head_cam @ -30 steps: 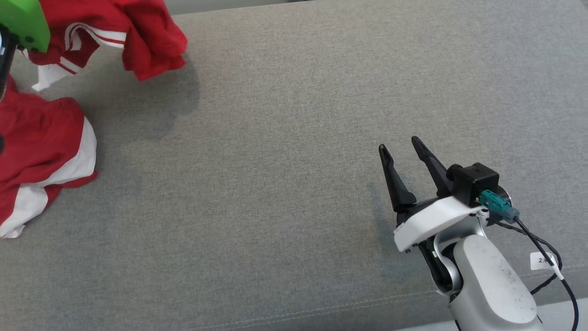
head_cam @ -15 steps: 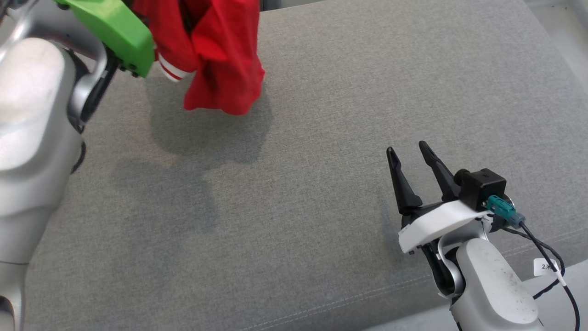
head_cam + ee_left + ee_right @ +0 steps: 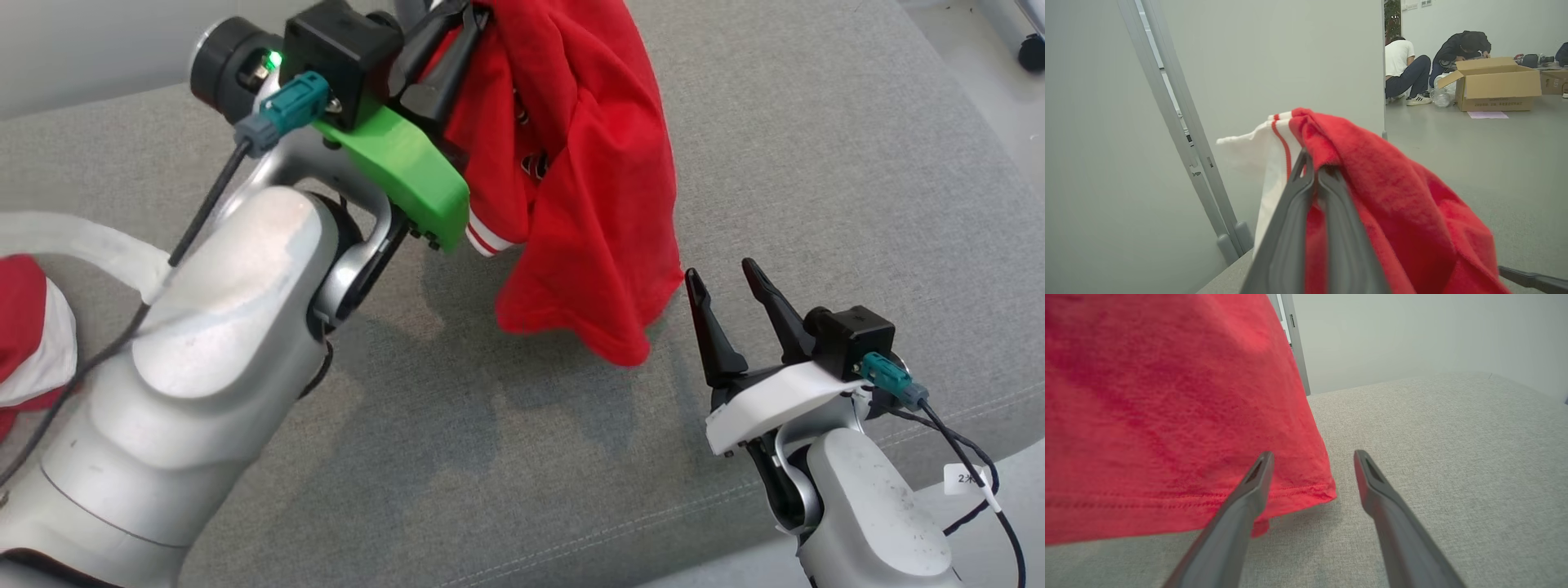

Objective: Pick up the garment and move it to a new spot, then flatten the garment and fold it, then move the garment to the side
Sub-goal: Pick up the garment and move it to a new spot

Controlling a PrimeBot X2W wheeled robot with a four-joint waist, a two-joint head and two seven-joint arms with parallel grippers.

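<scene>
— Left arm (image 3: 220, 327) first: how posed?
— Comes in at the lower left of the head view, slants up toward the top middle, kinks at the wrist beneath a green bracket (image 3: 400, 171), and ends in the left pincer (image 3: 478, 16) right at the top edge, pointing up and to the right.
— Apart or together?
— Together, clamped on a bunched fold of the red garment (image 3: 588, 188). In the left wrist view, pressed flat against each other, with red cloth and a white cuff (image 3: 1257, 163) spilling over the tips.
— And the garment, where?
— Hanging from that grip in the upper middle of the head view, draping down to the centre over the grey table (image 3: 816, 163). Casts a shadow just below. Touching the table at the lowest corner or hanging clear: cannot tell.
— Right arm (image 3: 873, 514)?
— Rises from the lower right corner, forearm nearly upright, with the right pincer (image 3: 721, 273) pointing up the frame and tilted slightly left. Spread wide, holding nothing. Sits just right of the garment's lower hem; in the right wrist view, red hem behind the left-hand finger, its corner reaching across most of the gap.
— Anything else around?
— At the left edge of the head view, a heap of red-and-white cloth (image 3: 33, 335) on the table, well apart from the hanging garment. Far off in the left wrist view, two people (image 3: 1404, 61) crouched by a cardboard box (image 3: 1498, 83).
</scene>
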